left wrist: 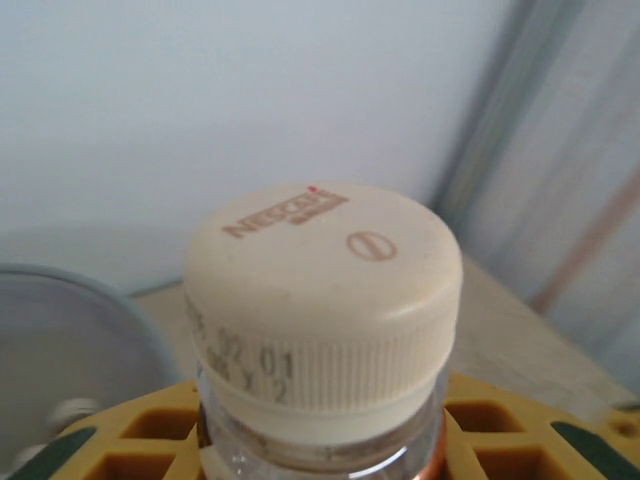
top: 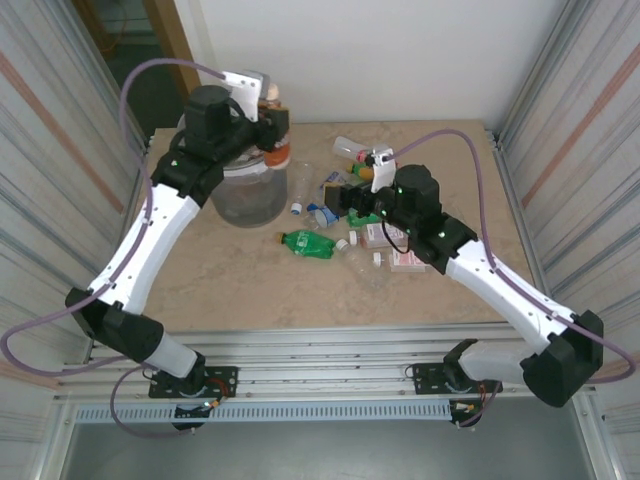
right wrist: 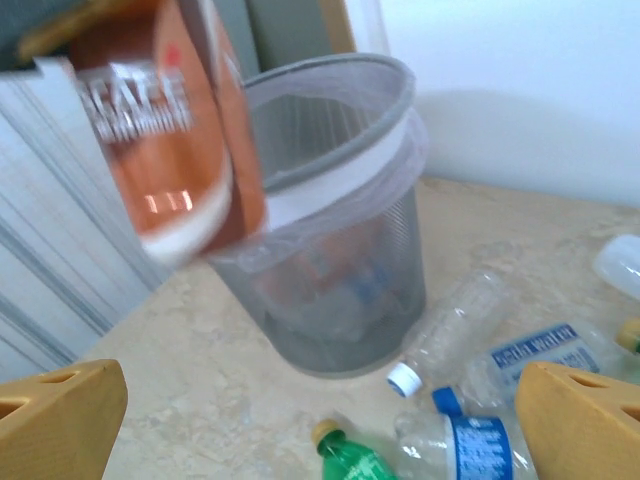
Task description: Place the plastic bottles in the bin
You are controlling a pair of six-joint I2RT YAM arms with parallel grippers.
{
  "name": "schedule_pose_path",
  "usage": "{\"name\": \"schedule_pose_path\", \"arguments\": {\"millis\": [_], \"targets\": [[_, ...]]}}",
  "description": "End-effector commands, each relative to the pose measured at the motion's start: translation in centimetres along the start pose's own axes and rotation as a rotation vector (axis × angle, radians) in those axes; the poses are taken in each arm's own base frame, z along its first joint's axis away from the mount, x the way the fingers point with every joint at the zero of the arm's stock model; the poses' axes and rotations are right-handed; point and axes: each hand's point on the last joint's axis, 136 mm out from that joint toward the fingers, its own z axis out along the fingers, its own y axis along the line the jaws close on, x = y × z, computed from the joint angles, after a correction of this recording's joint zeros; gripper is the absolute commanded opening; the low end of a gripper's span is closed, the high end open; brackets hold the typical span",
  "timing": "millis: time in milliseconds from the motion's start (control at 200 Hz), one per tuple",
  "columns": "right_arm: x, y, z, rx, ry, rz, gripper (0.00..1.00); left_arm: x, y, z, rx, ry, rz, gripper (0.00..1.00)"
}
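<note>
While the left hand (top: 268, 100) grips an orange-labelled bottle (right wrist: 165, 140) by its neck, high beside the bin (right wrist: 340, 300) | likely step: carry-and-drop | next: centre squarely over the opening, then let go | right hand (right wrist: 320, 420) spread wide, empty, above loose bottles (top: 307, 243) on the table (top: 220, 290).

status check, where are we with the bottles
Left gripper shut on orange-label bottle, up by the rim of the bin. Right gripper open, empty, above the loose bottles. Bin mouth unobstructed.
</note>
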Motion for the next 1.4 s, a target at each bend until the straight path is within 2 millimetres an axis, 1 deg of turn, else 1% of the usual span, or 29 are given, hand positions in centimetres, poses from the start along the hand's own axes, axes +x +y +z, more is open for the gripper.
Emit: {"name": "schedule_pose_path", "arguments": {"millis": [0, 60, 115, 130, 145, 175, 190, 250, 351, 446, 456, 481, 606, 812, 927, 977, 1017, 1072, 1127, 1207, 1237, 1322, 1398], "targets": [[0.6, -1.9, -1.9, 0.098, 0.002, 0.056, 0.98, 0.1, 5.8, 0.6, -0.262, 0.068, 0.132, 0.07], [0.8, -2.1, -2.6, 0.104, -0.004, 0.068, 0.98, -0.1, 7.3, 1.3, -0.323, 0.096, 0.168, 0.07], [0.8, -2.3, -3.2, 0.113, -0.014, 0.075, 0.98, -0.2, 8.1, 2.0, -0.362, 0.118, 0.195, 0.07], [0.8, -2.4, -3.4, 0.115, -0.015, 0.076, 0.98, 0.1, 8.4, 2.3, -0.373, 0.13, 0.201, 0.07], [0.9, -2.5, -3.5, 0.119, -0.014, 0.078, 0.98, -0.1, 8.5, 2.3, -0.38, 0.131, 0.207, 0.07], [0.8, -2.5, -3.8, 0.124, -0.019, 0.08, 0.98, 0.3, 9.0, 2.9, -0.396, 0.153, 0.217, 0.07], [0.8, -2.6, -3.9, 0.13, -0.02, 0.08, 0.98, 0.1, 9.1, 2.9, -0.402, 0.157, 0.22, 0.07], [0.8, -2.9, -4.4, 0.144, -0.025, 0.083, 0.98, 0.7, 9.9, 3.6, -0.437, 0.196, 0.234, 0.07], [1.1, -3.3, -5.1, 0.158, -0.032, 0.092, 0.98, 2.0, 11.0, 4.6, -0.488, 0.25, 0.259, 0.08], [2.0, -3.9, -5.0, 0.174, -0.013, 0.103, 0.98, 3.1, 11.8, 5.5, -0.522, 0.288, 0.28, 0.08], [1.5, -3.7, -5.5, 0.168, -0.031, 0.104, 0.98, 3.2, 11.8, 5.6, -0.527, 0.292, 0.282, 0.08], [1.4, -3.7, -5.8, 0.167, -0.037, 0.105, 0.98, 3.6, 12.1, 5.8, -0.535, 0.303, 0.287, 0.08], [1.8, -4.1, -6.0, 0.181, -0.029, 0.117, 0.98, 5.4, 13.0, 6.5, -0.556, 0.363, 0.29, 0.12], [2.1, -4.4, -6.2, 0.186, -0.028, 0.128, 0.98, 8.4, 13.8, 7.5, -0.563, 0.438, 0.275, 0.15], [2.4, -4.5, -6.1, 0.187, -0.021, 0.134, 0.98, 9.8, 14.8, 8.1, -0.583, 0.474, 0.263, 0.18], [2.4, -4.5, -6.1, 0.187, -0.02, 0.136, 0.98, 10.5, 15.2, 8.3, -0.589, 0.49, 0.251, 0.21], [2.5, -4.6, -6.2, 0.191, -0.017, 0.138, 0.98, 10.9, 15.6, 8.4, -0.596, 0.502, 0.244, 0.26], [2.6, -4.6, -6.2, 0.194, -0.016, 0.138, 0.98, 11.5, 16.0, 8.4, -0.602, 0.519, 0.234, 0.38], [2.6, -4.7, -6.3, 0.198, -0.017, 0.139, 0.98, 11.8, 16.4, 8.4, -0.606, 0.529, 0.223, 0.45], [2.6, -4.8, -6.4, 0.203, -0.017, 0.138, 0.98, 12.0, 16.6, 8.3, -0.61, 0.533, 0.215, 0.61], [2.7, -4.8, -6.3, 0.205, -0.017, 0.138, 0.98, 11.9, 16.6, 8.2, -0.611, 0.534, 0.215, 0.65], [2.6, -4.8, -6.4, 0.204, -0.02, 0.139, 0.98, 11.8, 16.6, 8.1, -0.611, 0.532, 0.21, 0.72], [2.6, -4.9, -6.3, 0.206, -0.019, 0.141, 0.98, 11.8, 16.5, 7.9, -0.604, 0.532, 0.202, 0.75]]}}
